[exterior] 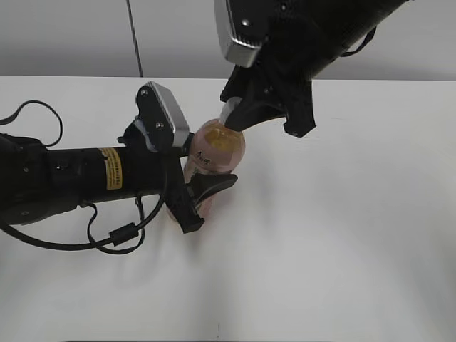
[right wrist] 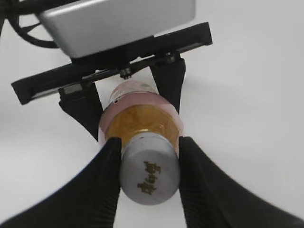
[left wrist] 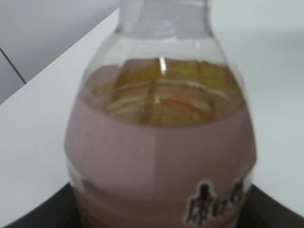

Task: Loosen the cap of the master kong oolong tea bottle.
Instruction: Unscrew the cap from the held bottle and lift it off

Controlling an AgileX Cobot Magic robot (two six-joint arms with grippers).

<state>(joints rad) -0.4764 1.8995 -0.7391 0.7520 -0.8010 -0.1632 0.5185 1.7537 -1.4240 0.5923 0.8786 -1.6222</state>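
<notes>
The master kong oolong tea bottle (exterior: pixel 214 151) is held tilted to the right in my left gripper, amber tea behind a pink label. It fills the left wrist view (left wrist: pixel 161 156). My left gripper (exterior: pixel 203 196) is shut on the bottle's body from the left; its black fingers show at the bottom corners of the left wrist view. My right gripper (exterior: pixel 239 117) comes down from above and is shut on the white cap (right wrist: pixel 150 169), one black finger on each side (right wrist: pixel 149 173). The cap (exterior: pixel 229 112) is mostly hidden in the exterior view.
The white table (exterior: pixel 342 235) stretches round the bottle. A grey wall (exterior: pixel 85 35) with a dark vertical seam runs behind its far edge. The left arm's black cables (exterior: pixel 107 239) loop in the air along the arm at the left.
</notes>
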